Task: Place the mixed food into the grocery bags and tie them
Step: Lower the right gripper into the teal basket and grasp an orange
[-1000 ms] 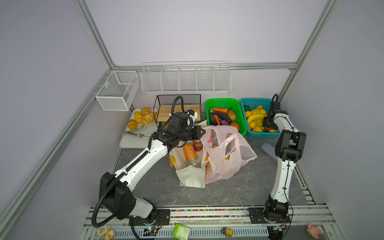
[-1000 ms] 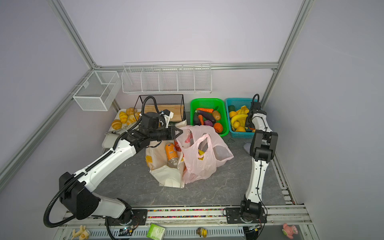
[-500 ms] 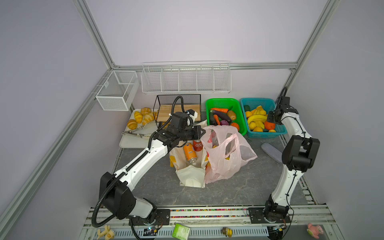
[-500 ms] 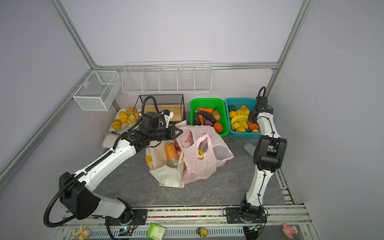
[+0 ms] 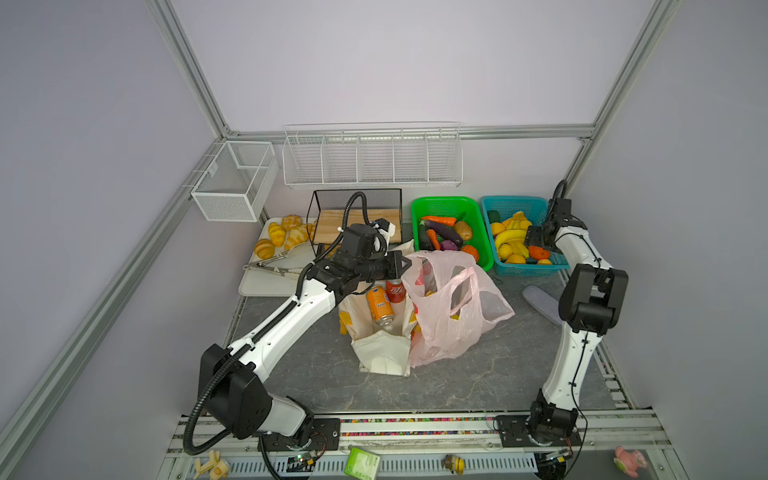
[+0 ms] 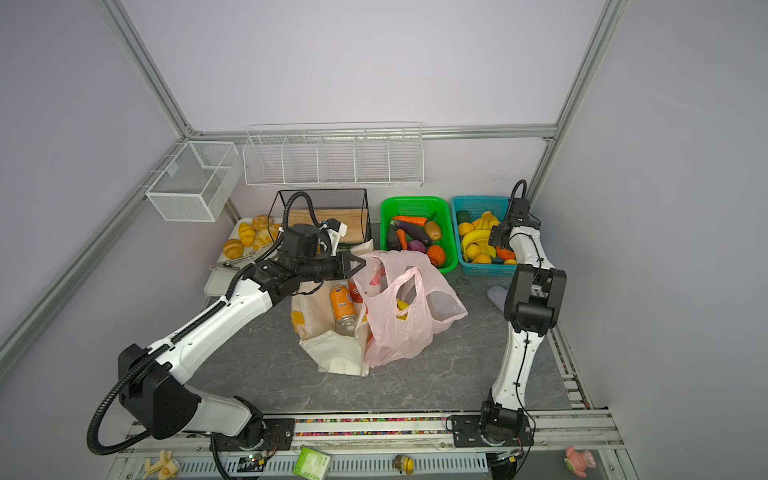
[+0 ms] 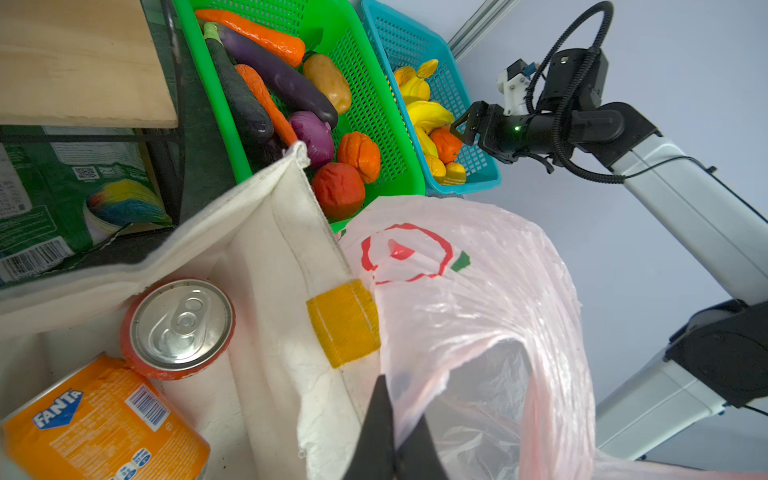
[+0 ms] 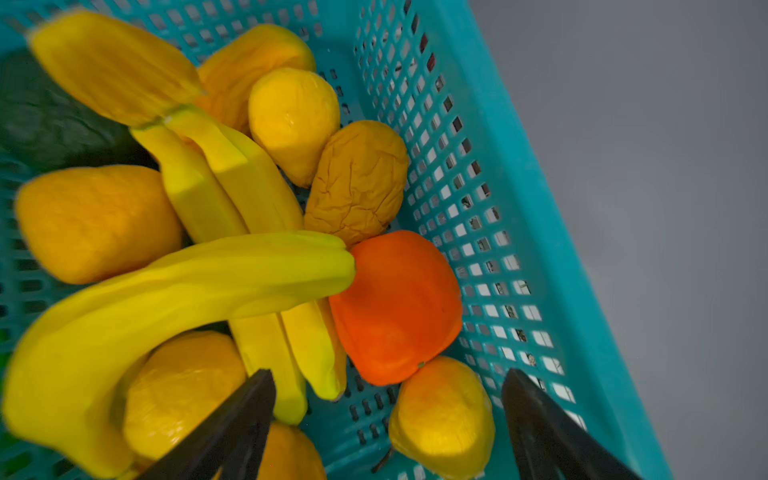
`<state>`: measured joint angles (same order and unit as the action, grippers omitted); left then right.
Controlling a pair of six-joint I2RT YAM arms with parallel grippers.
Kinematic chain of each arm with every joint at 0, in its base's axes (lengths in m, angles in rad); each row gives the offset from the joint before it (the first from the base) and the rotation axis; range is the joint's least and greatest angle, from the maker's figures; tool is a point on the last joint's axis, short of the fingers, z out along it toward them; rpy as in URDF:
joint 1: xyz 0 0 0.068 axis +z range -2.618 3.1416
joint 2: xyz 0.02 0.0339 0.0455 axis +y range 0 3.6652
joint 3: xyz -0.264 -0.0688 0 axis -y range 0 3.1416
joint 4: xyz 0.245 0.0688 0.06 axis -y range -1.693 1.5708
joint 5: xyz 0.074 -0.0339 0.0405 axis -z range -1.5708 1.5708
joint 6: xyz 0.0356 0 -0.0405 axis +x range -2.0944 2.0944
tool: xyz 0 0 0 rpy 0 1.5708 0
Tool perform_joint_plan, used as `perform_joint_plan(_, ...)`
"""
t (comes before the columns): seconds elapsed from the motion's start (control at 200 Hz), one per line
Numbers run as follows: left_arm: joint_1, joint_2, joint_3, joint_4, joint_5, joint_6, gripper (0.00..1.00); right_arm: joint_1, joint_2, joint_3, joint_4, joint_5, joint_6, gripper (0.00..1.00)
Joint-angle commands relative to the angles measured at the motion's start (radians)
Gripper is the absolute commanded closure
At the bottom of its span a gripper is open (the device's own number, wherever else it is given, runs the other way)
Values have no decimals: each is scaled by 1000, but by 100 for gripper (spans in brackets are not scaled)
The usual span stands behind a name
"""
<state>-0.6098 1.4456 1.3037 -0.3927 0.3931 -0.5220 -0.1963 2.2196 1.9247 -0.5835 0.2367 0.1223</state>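
A cream canvas tote [image 5: 380,353] lies open mid-table with an orange soda can [image 5: 379,305] and a red cola can [image 5: 395,291] inside. Leaning on its right side is the pink plastic bag [image 5: 453,316], with a yellow fruit showing through it. My left gripper [image 5: 405,266] is shut on the pink bag's rim [image 7: 415,374], right beside the tote's yellow patch [image 7: 343,322]. My right gripper [image 5: 530,239] hangs open over the blue basket [image 8: 498,174], its fingers either side of an orange fruit [image 8: 395,307] and a yellow fruit [image 8: 444,415], holding nothing.
A green basket [image 5: 482,232] of vegetables stands left of the blue one. Croissants [image 5: 286,237] and tongs lie on a white tray at the back left, beside a black wire rack [image 5: 357,199]. A grey flat object [image 5: 540,303] lies on the table near the right arm.
The right arm's elbow has swung outward to the right while its gripper stayed over the blue basket, and its jaws have widened. The left arm has not moved.
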Motion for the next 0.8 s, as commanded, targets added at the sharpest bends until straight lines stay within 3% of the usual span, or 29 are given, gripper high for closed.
perform_joint_plan(0.0,-4,-7,3,14,1,-7,100,-6,32,52,-28,41,-9,10)
perform_joint_plan(0.295,-3,-1,5,14,3,-7,100,-12,137,125,-43,61,-37,9)
perform_joint_plan(0.66,-2,15,8,17,11,-10,100,-23,216,204,-88,1,-54,11)
perform_joint_plan(0.795,-3,14,8,19,12,-8,100,-29,225,218,-102,-19,-59,23)
